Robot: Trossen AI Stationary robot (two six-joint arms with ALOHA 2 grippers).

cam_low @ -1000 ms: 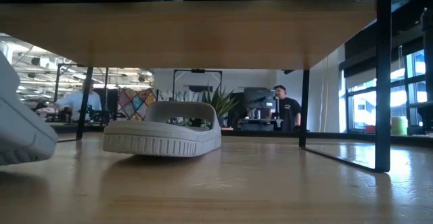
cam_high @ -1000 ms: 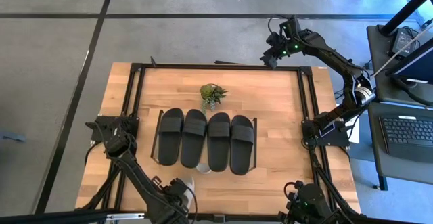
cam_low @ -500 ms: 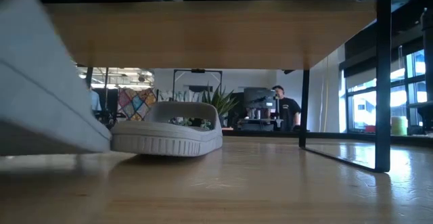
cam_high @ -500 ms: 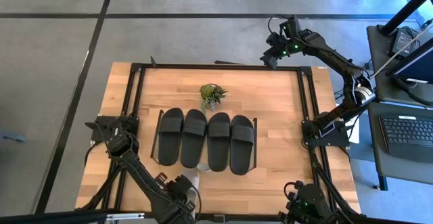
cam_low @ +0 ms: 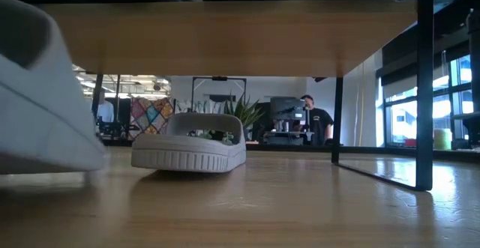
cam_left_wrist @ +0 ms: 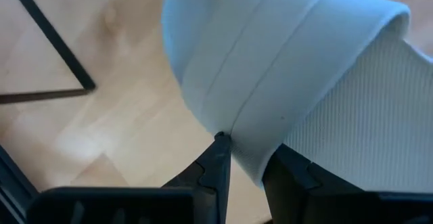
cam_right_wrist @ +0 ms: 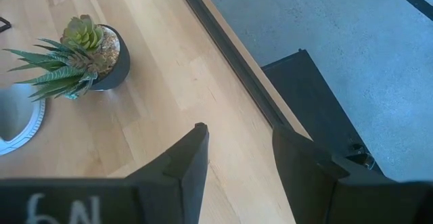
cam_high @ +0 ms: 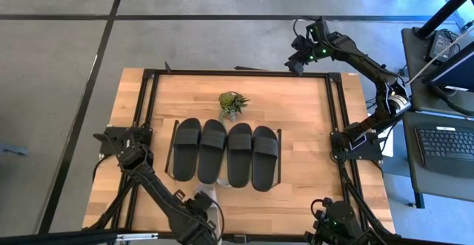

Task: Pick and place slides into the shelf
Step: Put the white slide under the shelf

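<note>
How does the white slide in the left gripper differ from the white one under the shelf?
The held white slide is clamped by its strap in the left gripper and tilted; the other white slide lies flat on the table, sole down, untouched. The held one sits at the table's near edge, outside the shelf. Both are light rubber.

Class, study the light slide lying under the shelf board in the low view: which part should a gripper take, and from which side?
Probably the broad strap arching over the light slide, pinched across its band. It stands clear of the sole, unlike the flat sole on the table. Come in level from the table's open front, since the shelf board blocks any approach from above.
</note>
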